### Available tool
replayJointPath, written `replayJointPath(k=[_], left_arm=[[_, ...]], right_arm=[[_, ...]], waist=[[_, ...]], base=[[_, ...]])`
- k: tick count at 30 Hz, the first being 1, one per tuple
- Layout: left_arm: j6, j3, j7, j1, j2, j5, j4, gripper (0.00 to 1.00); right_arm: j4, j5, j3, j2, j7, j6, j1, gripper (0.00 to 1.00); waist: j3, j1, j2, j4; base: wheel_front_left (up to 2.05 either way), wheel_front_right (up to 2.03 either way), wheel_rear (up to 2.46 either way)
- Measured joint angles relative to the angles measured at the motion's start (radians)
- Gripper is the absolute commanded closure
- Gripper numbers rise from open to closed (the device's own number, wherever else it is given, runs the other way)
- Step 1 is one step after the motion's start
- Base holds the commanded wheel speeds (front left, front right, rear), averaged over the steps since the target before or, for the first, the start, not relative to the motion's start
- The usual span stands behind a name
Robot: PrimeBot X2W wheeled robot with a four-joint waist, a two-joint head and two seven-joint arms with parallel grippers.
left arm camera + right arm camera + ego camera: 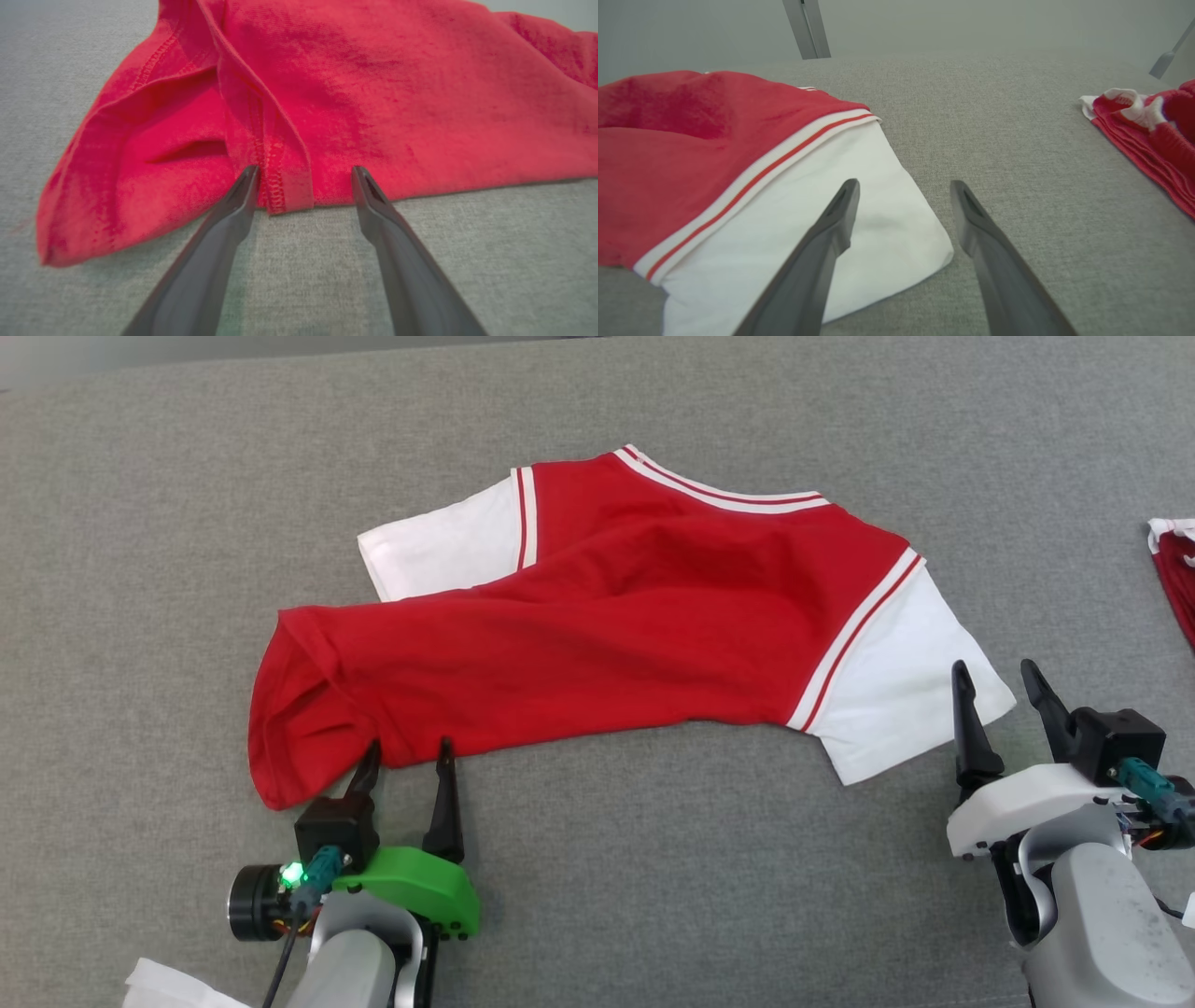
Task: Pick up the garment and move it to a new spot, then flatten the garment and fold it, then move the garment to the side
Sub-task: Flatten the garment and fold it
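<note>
Where the counter (140,569) runs out to the robot's right, a second red-and-white cloth (1178,569) lies bunched at the edge of the head view, well apart from the garment (635,616). A scrap of white cloth (168,989) shows at the near left corner by the left forearm. Nothing lies on or against the garment. It sits mid-counter, spread but skewed: long axis running left to right, open red hem at the near left, striped collar at the far side, one white sleeve far left and the other near right. Left gripper (409,747): jaws spread, tips at the near hem edge either side of a turned-over seam, pinching nothing. Right gripper (993,670): jaws spread, one finger over the white right sleeve, the other past its corner above bare counter, holding nothing. The counter is covered in grey woven fabric, flat. Behind it stand a pale wall and a grey metal post (806,28).
</note>
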Motion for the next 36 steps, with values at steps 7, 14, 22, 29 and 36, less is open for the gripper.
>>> replayJointPath(k=[7, 14, 22, 29, 36], left_arm=[[-0.002, 0.023, 0.000, -0.008, 0.000, -0.018, 0.002, 1.00], [-0.037, 0.058, 0.000, -0.001, 0.000, -0.006, -0.136, 1.00], [-0.090, 0.063, 0.000, 0.055, 0.000, 0.011, -0.252, 1.00], [-0.116, 0.058, 0.000, 0.149, 0.000, -0.026, -0.189, 1.00], [-0.098, 0.136, 0.000, 0.167, 0.000, -0.030, -0.041, 0.00]], right_arm=[[0.004, 0.001, -0.007, 0.000, 0.000, 0.000, 0.004, 0.00], [0.022, 0.022, -0.006, 0.000, 0.000, 0.000, 0.023, 0.00], [0.056, 0.061, 0.009, 0.000, 0.000, 0.000, 0.078, 0.00], [0.071, 0.080, 0.016, 0.000, 0.000, 0.000, 0.130, 0.00], [0.070, 0.088, 0.038, 0.001, 0.000, 0.000, 0.151, 0.00]], waist=[[0.003, 0.0000, 0.0000, 0.003], [-0.033, 0.0000, 0.0000, 0.034], [-0.121, 0.0000, 0.0000, 0.078], [-0.212, 0.0000, 0.0000, 0.109], [-0.262, 0.0000, 0.0000, 0.116]], base=[[0.00, 0.00, 0.00], [0.00, 0.00, 0.00], [0.00, 0.00, 0.00], [0.00, 0.00, 0.00], [0.00, 0.00, 0.00]])
